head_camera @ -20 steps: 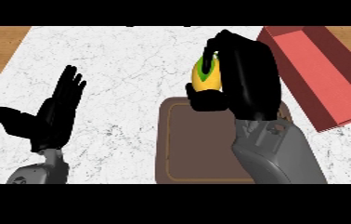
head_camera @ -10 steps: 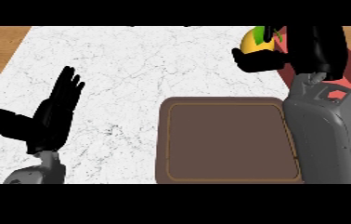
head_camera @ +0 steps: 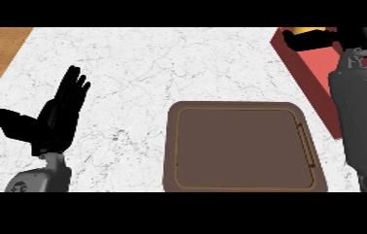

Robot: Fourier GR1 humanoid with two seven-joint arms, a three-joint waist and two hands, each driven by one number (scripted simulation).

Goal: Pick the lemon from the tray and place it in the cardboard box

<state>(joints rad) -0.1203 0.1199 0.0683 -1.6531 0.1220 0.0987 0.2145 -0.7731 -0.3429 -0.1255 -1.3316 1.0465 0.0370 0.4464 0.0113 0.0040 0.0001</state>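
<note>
Only a yellow sliver of the lemon [head_camera: 312, 30] shows at the top right, above the dark fingers of my right hand [head_camera: 315, 40], which is curled round it. That hand is over the far end of the red open box [head_camera: 317, 77] on the counter's right side; the right forearm hides part of the box. The brown tray [head_camera: 243, 150] lies in front with nothing on it. My left hand [head_camera: 58, 115] rests open at the left edge, fingers up, well away from the tray.
The white marble counter [head_camera: 158, 68] stretches between the left hand and the tray. A strip of wooden surface [head_camera: 10, 41] shows at the far top left corner.
My right hand has carried the lemon up and to the right, from above the tray to over the red box. The left hand has stayed put.
</note>
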